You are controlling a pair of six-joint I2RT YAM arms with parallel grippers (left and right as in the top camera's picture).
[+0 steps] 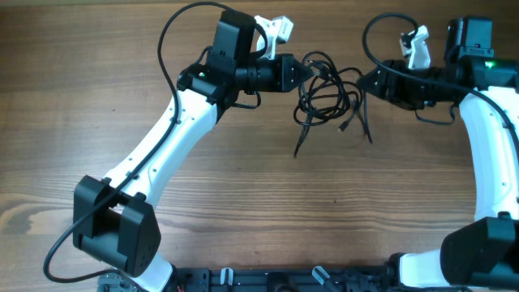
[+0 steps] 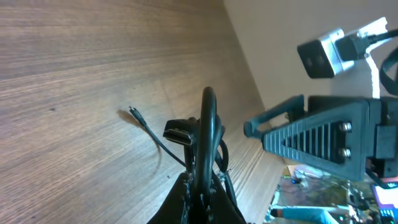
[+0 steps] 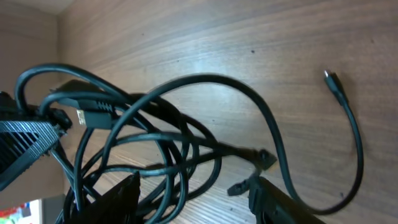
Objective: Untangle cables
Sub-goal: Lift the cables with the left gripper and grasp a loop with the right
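The cables hang as a tangle of thin black loops above the table's far middle, with loose plug ends trailing toward the front. My left gripper is at the tangle's left edge, shut on a cable loop. A flat plug and a thin plug end show beyond its fingers. My right gripper is at the tangle's right edge, open, its fingers spread around several cable loops. One strand with a small plug curls off to the right.
The wooden table is bare beneath the tangle. The table's far edge runs close behind the cables. Thicker black arm wires loop over both arms. The arm bases stand at the front corners.
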